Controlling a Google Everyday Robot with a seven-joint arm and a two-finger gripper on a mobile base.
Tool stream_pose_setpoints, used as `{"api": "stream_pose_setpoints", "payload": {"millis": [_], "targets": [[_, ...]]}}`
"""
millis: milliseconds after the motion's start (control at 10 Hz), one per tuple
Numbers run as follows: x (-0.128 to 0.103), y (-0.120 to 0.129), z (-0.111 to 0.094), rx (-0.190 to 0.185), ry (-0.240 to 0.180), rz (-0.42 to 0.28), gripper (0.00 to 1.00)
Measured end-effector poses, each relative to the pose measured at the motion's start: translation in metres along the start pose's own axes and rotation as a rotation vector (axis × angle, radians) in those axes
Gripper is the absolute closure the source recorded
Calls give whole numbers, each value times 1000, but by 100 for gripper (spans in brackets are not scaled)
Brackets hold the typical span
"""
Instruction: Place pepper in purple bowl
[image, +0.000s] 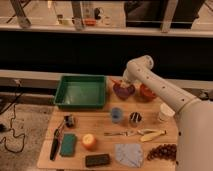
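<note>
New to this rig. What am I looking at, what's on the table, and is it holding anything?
There is one camera, looking down on a wooden table; where it is mounted isn't on record. The white arm belongs to a mobile robot and ends in a gripper, which is over the purple bowl. Also on the table are a green tray, an orange bowl, a blue cup, a white cup, grapes and a sponge. Whether it holds anything cannot be seen.

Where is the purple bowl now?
In camera view the purple bowl sits far back on the table, between green tray and orange bowl, gripper just above it.
</note>
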Motion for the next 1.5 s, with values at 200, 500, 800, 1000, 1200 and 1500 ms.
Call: {"api": "stream_pose_setpoints", "payload": {"millis": [200, 500, 800, 1000, 1200, 1500], "targets": [[0, 0, 0, 0, 0, 0, 48], [1, 1, 1, -2, 0, 1, 23], [0, 1, 1, -2, 0, 1, 20], [0, 1, 1, -2, 0, 1, 20], [0, 1, 1, -2, 0, 1, 20], [1, 1, 1, -2, 0, 1, 20]]}}
